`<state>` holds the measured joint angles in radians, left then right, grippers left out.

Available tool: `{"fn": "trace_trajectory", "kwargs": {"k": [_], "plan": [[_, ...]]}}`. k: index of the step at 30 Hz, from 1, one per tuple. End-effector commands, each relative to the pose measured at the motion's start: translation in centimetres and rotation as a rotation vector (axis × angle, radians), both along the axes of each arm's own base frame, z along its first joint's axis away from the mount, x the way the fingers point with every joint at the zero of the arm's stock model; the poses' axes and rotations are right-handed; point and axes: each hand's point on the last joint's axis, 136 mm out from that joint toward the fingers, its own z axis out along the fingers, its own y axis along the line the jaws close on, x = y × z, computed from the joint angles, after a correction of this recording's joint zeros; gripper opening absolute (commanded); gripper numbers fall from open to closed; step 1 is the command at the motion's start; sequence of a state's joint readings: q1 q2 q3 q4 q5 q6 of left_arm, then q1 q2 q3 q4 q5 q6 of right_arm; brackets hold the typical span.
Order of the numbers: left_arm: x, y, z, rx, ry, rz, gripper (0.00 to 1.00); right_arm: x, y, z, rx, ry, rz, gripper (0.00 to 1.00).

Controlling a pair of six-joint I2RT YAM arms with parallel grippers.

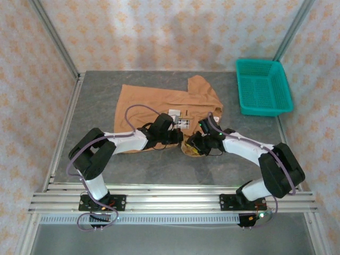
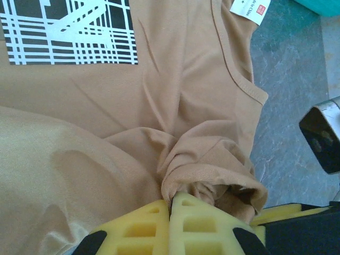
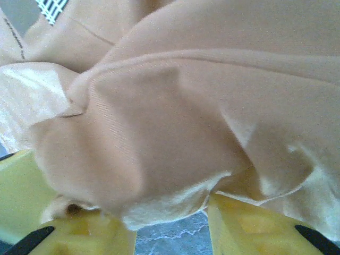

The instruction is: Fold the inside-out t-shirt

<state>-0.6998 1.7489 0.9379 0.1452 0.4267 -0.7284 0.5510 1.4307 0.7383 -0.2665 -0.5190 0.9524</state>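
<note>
Grey table (image 1: 95,101) | tan t-shirt (image 1: 154,101) lying rumpled; left hand (image 2: 171,206) clenched on a bunched fold | right hand (image 3: 170,234) released, cloth draped over it

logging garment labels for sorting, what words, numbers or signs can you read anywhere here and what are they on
"in China", blurred and cut off at the frame edge: on the small white tag at the neckline of the t-shirt.
No readable word: the black-and-white printed patch shows crossing lines only.
In the top view both markings are too small to read.
</note>
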Motion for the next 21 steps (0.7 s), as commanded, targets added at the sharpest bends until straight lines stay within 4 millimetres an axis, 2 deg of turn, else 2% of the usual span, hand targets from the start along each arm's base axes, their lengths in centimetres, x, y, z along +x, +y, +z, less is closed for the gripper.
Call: {"fn": "trace_trajectory", "kwargs": {"k": [1,6,14,15,18,21], "plan": [[0.2,0.5,0.5,0.007,-0.024,0.012,0.00,0.6,0.1,1.3,0.012,-0.023,-0.036,0.39],[0.3,0.5,0.7,0.001,-0.029,0.015,0.00,0.8,-0.1,1.3,-0.001,-0.030,-0.051,0.39],[0.3,0.5,0.5,0.001,-0.025,0.017,0.00,0.9,2.1,-1.4,0.045,0.056,-0.090,0.38],[0.3,0.5,0.5,0.002,-0.025,0.019,0.00,0.9,2.2,-1.7,0.040,0.064,-0.094,0.35],[0.5,0.6,0.4,0.009,-0.022,0.027,0.00,1.2,2.5,-1.8,0.049,0.064,-0.093,0.02],[1.4,1.9,-0.3,0.057,-0.008,0.070,0.00,1.0,1.9,0.9,0.036,0.016,-0.048,0.00]]}}
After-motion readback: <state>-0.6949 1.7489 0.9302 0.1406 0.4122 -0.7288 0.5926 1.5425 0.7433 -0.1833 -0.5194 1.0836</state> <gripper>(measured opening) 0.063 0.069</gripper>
